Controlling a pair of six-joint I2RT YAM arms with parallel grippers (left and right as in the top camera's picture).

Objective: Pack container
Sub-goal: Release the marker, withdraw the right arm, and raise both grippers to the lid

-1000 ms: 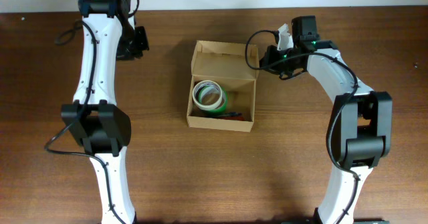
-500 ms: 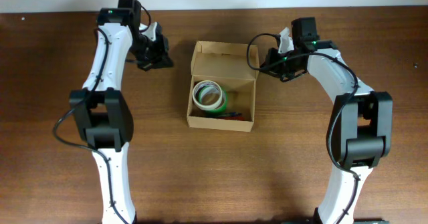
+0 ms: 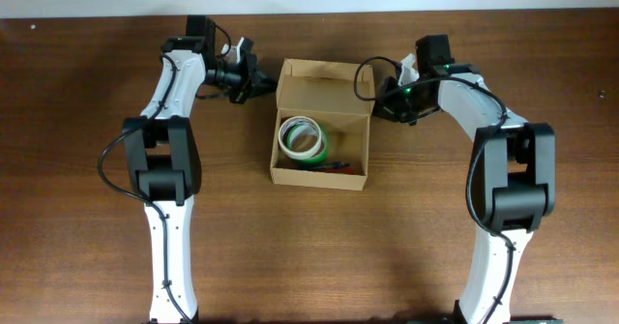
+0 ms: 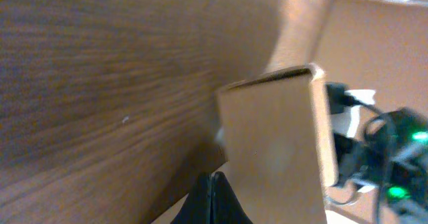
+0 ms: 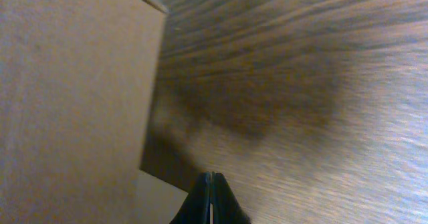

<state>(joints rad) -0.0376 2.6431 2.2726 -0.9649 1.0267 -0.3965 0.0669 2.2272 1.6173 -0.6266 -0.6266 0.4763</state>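
The left gripper (image 3: 261, 79) and right gripper (image 3: 380, 100) were held clenched, nothing grasped, beside the container (image 3: 319, 177) — it could be skewed, or its flap (image 3: 324, 73) crumpled, by uneven pushing.

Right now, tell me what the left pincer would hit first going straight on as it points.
Probably the container, at the left edge of its open lid: the shut left pincer points at it near the back corner, cardboard just ahead in its wrist view. Whether they touch is unclear.
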